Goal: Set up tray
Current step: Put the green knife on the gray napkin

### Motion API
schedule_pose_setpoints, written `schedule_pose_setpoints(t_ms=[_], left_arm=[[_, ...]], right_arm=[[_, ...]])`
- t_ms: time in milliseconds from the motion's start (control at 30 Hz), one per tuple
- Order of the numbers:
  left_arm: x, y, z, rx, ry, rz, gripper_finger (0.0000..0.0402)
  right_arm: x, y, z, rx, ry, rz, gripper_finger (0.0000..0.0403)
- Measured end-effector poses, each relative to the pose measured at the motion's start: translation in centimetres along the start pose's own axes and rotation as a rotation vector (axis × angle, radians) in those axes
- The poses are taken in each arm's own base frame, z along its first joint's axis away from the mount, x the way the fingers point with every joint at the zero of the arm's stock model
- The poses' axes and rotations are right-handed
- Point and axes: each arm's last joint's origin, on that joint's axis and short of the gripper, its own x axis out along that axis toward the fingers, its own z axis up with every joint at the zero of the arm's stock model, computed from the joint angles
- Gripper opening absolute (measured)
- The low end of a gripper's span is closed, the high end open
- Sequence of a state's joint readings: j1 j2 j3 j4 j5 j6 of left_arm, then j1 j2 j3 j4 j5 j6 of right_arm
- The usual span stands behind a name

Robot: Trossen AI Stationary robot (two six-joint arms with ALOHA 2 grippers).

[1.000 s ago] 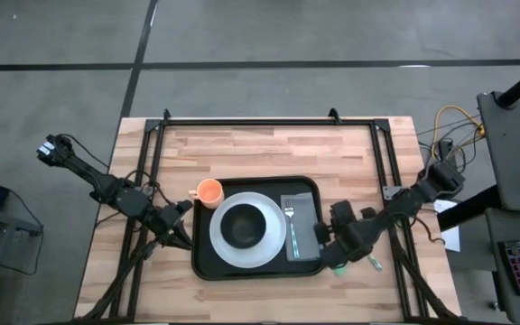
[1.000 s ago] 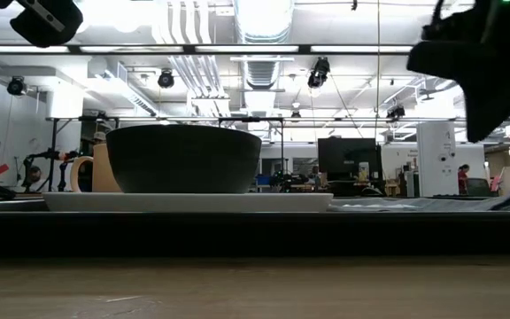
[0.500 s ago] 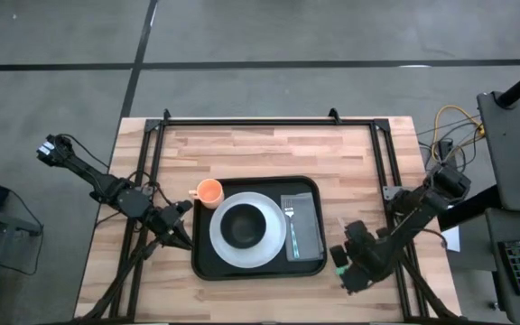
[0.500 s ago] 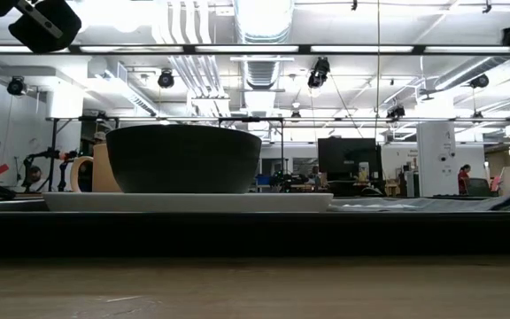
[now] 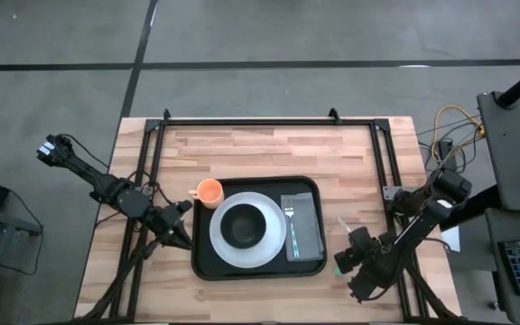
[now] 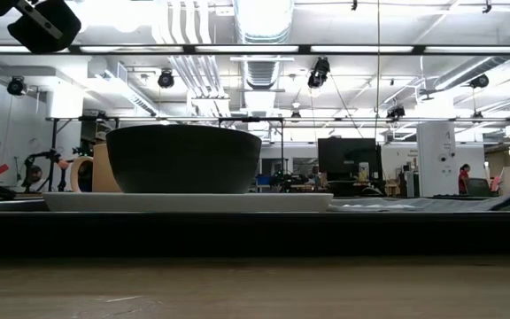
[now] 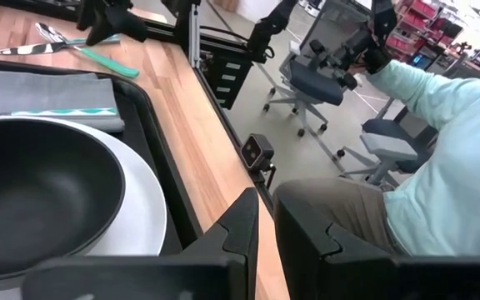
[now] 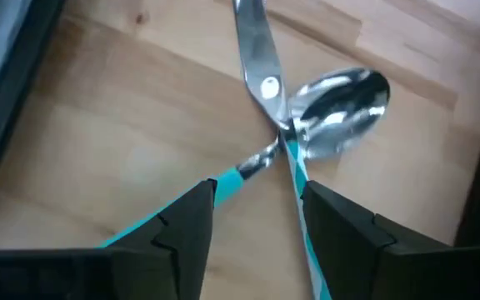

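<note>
From where I stand, the nearest thing is the right gripper (image 5: 357, 271), hanging low over the front right part of the bench (image 5: 260, 149), just off the tray's right edge. Its jaws are apart, and between them, down on the wood, lie a spoon (image 8: 340, 100) and a knife (image 8: 257, 50), crossed over each other, both with teal handles. The jaws touch neither.

Just beyond sits the tray (image 5: 208, 267), black, low-rimmed, in the middle of the bench toward the front. On it is a white plate (image 5: 219, 248) with a dark bowl (image 5: 243, 226) resting in its centre. To the right of the plate, still inside the tray, lies a grey napkin (image 5: 307, 226), and a fork (image 5: 289, 221) lies along the napkin's left side, next to the plate's edge.

At the tray's left side the left gripper (image 5: 181, 236) hovers beside the rim; its jaws stand slightly apart with nothing between them. An orange cup (image 5: 208, 190) stands in the tray's back left corner, touching or almost touching the rim.

From table height the bowl (image 6: 184, 158) and plate (image 6: 184, 201) fill the view, the cup (image 6: 91, 168) peeking out behind.

Past the bench's edge, a person in a light sleeve (image 7: 440, 125) sits near some office chairs (image 7: 323, 79).
</note>
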State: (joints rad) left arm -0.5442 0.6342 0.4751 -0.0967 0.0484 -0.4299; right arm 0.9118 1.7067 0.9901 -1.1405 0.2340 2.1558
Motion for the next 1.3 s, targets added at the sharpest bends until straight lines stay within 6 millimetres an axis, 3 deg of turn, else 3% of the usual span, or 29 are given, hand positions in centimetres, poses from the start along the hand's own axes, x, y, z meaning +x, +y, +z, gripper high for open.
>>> schedule_pose_setpoints(t_ms=[367, 1133, 1300], left_arm=[[0.0, 0.0, 0.0, -0.026, -0.001, 0.002, 0.0023], [0.0, 0.0, 0.0, -0.026, -0.002, 0.002, 0.0023], [0.0, 0.0, 0.0, -0.026, -0.001, 0.003, 0.0023]], right_arm=[[1.4, -1.2, -0.4, -0.074, 0.063, -0.104, 0.0169], [3.3, -1.7, -0.9, -0.084, 0.085, -0.033, 0.0153], [3.4, -1.7, -0.9, -0.085, 0.082, -0.036, 0.0123]])
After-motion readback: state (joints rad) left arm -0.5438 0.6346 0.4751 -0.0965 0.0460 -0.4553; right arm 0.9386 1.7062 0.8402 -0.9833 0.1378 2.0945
